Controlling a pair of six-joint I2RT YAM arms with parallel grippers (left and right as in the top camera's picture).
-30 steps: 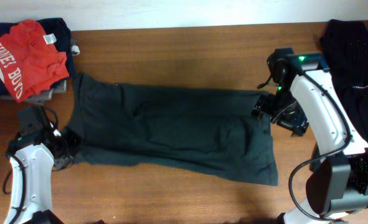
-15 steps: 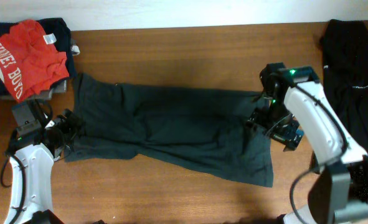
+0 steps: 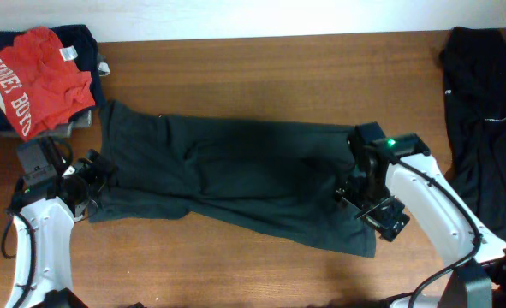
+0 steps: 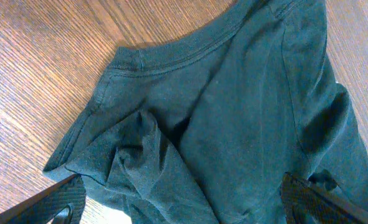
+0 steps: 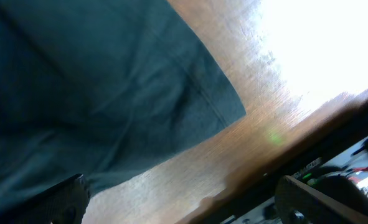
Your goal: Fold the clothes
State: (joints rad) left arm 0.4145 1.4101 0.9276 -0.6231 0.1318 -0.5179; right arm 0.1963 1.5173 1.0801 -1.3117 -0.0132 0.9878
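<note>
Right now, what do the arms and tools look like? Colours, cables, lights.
The left arm and right arm have white shells on black joints, with black cables looping alongside. A green light glows on the right arm's black joint housing. The left tool and right tool have black fingers.

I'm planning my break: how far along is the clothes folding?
Done, apparently: a red shirt sits on a stacked pile at the far-left corner. In hand: a dark green T-shirt lies stretched across the middle, wrinkled, with the left gripper and right gripper open at its ends, gripping nothing. Left: folding that shirt, then the black garment at the right edge.
</note>
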